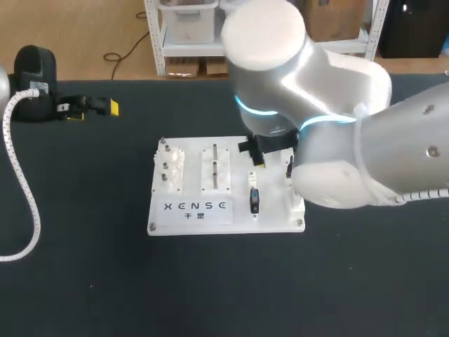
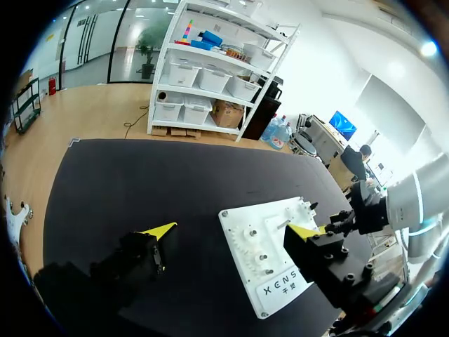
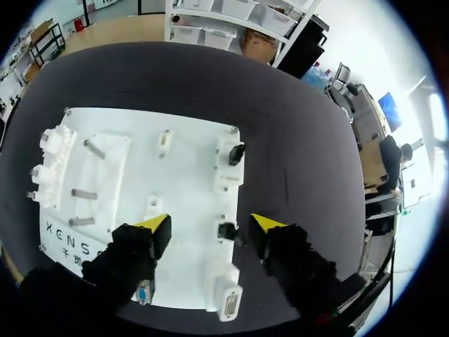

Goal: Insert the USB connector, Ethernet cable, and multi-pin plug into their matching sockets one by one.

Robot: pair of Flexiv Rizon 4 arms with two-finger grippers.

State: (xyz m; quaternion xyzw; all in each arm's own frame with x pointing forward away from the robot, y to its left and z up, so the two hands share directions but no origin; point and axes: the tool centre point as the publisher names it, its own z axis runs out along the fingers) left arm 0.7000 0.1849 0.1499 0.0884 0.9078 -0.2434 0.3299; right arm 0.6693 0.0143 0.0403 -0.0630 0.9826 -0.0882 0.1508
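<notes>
Far left first: the left gripper [image 1: 93, 109] hangs over the dark table [image 1: 105, 281], well apart from the board, fingers spread and empty. It looks parked there to give its partner room. In the centre, the white socket board [image 1: 231, 219] lies flat with its sockets facing up. The USB connector [image 1: 255, 200], black with blue, rests on the board's right part; I can't tell if it's seated. The right gripper [image 3: 210, 223] hovers above that side, fingers apart, nothing held, with a small black fitting [image 3: 226, 230] under the gap. It's probably lining up a grasp.

right gripper [image 3: 212, 223] spread wide over white board [image 3: 182, 179], small black part [image 3: 226, 230] between the tips; USB connector [image 3: 144, 291] beside one finger
</notes>
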